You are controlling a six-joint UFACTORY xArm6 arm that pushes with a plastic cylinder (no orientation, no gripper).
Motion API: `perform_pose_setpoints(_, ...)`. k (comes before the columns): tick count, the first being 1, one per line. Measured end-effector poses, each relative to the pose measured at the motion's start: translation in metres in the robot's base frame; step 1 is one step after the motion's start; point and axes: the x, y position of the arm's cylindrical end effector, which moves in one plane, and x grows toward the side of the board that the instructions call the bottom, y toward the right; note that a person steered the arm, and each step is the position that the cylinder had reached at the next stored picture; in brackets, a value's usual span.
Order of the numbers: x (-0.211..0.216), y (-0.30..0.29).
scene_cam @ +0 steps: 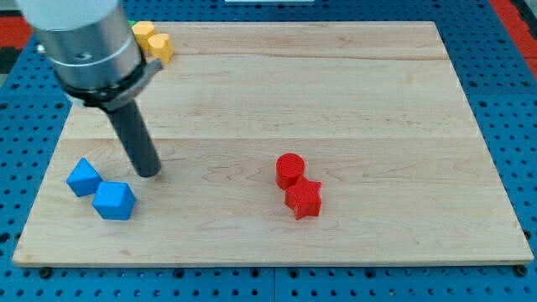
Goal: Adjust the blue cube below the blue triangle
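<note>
blue pair sits at the board's point(252, 92) 8 o'clock corner: one blue block point(83, 177) at the view's left, another point(114, 200) touching it at its 4 o'clock. which is the cube and which the triangle i can't call for sure; the lower one reads squarer, so likely the cube.

my tip point(149, 174) is down on the wood, just beside the lower block at its 1 o'clock, not touching. no gripper here, just a plain rod, so nothing to spread or pinch.

step, as i judge it: approach done or nearly, push not started. if the lower block is the cube, it's already low but offset to 4 o'clock. next move needs a short nudge toward 9 o'clock from its 3 o'clock face, without bumping the other block.

materials: pale wood board, visible grain, smooth. blocks look like matte, hard-edged plastic, likely slide easily. rod is dark and cylindrical.

red cylinder point(289, 169) and red star point(304, 199) touch near centre, well apart. yellow blocks point(153, 40) at 11 o'clock, partly hidden by the arm.
</note>
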Motion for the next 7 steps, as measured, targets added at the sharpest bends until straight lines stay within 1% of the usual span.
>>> perform_pose_setpoints(1,0.017,0.012)
perform_pose_setpoints(3,0.021,-0.032)
perform_pose_setpoints(4,0.021,-0.044)
perform_pose_setpoints(5,0.021,-0.016)
perform_pose_setpoints(6,0.033,0.028)
perform_pose_setpoints(7,0.058,0.02)
